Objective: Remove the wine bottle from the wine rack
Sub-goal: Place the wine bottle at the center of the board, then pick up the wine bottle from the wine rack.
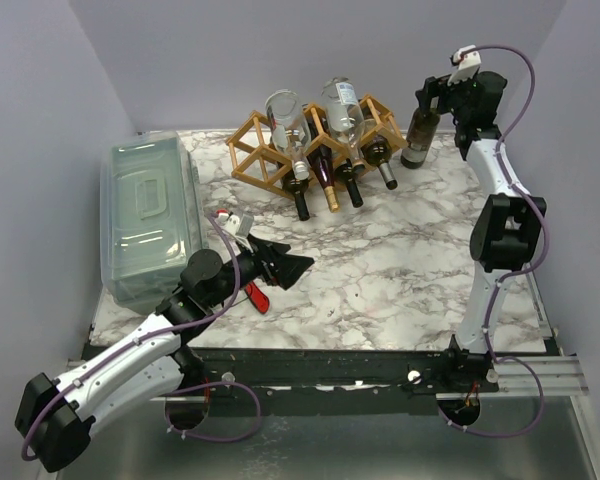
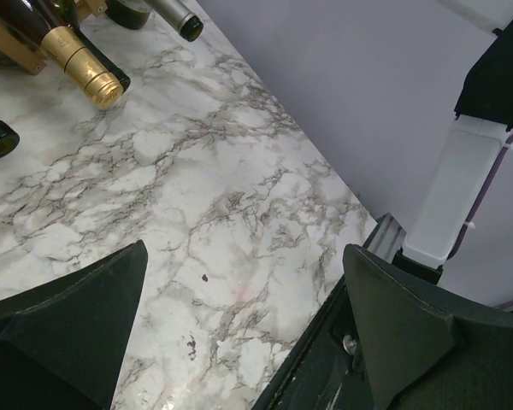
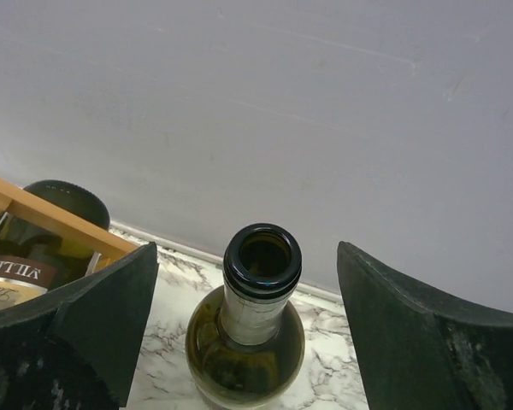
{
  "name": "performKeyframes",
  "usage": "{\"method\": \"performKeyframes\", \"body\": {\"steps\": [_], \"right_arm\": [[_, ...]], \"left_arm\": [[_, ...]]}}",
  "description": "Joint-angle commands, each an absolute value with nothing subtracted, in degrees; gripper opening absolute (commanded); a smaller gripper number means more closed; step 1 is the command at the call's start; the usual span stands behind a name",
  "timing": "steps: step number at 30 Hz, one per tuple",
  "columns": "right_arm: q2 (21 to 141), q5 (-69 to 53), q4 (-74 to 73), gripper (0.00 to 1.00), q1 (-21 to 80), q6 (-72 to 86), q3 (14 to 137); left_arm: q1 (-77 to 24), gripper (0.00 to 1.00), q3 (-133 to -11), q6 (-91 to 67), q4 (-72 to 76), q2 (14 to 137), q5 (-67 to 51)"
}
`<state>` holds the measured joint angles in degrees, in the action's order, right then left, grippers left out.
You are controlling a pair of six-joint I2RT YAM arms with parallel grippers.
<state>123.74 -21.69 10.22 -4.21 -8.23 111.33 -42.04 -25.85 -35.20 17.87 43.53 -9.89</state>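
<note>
Wine bottle found off the wine rack: it stands upright on its base on the marble table, just beside the rack's right end and apart from it, mouth open and uncorked. The right gripper reaches in level from the side at the neck with its jaws spread wide. In the right wrist view both fingers stand clear of the glass on either side, so nothing is held and the bottle rests on its own weight. That placement looks deliberate: setting the bottle upright beside the rack keeps it from rolling, and jaws parted on either side of the neck suit a straight backward exit. The left gripper is in front of the rack, well apart from it, raised well above the table, jaws fully spread and empty; it has no part in this step and is kept out of the right arm's path. Other bottles lie in the rack's cells with necks sloping toward the front, two clear ones tilted base-up. A lidded plastic bin sits well to the rack's left. Judgement: the removal appears complete. What is left is for the right arm to back away without a finger clipping the neck - the one risk noted, since a tall bottle on a narrow base tips easily toward the rack.
</note>
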Motion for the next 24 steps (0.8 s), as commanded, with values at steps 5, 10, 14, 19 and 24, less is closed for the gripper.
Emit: {"method": "performKeyframes", "body": {"steps": [5, 10, 14, 19, 24], "right_arm": [[115.3, -20.3, 11.0, 0.95, -4.2, -8.7, 109.2], [112.0, -20.1, 9.6, 0.97, -4.3, -8.9, 108.9], [109.3, -21.1, 6.7, 0.98, -4.4, -8.7, 109.7], [103.3, -27.3, 2.9, 0.99, -4.4, -7.6, 105.5], [95.6, -35.3, 0.2, 0.99, -4.5, -7.3, 96.7]], "left_arm": [[-41.6, 0.99, -26.6, -37.5, 16.7, 41.7, -11.8], [-41.4, 0.99, -26.4, -38.8, 16.2, 40.8, -12.0], [-41.0, 0.99, -25.8, -42.2, 15.8, 40.7, -13.1], [-40.3, 0.99, -25.4, -44.2, 15.7, 40.3, -14.1], [-39.9, 0.99, -25.8, -44.0, 15.3, 39.5, -14.6]]}}
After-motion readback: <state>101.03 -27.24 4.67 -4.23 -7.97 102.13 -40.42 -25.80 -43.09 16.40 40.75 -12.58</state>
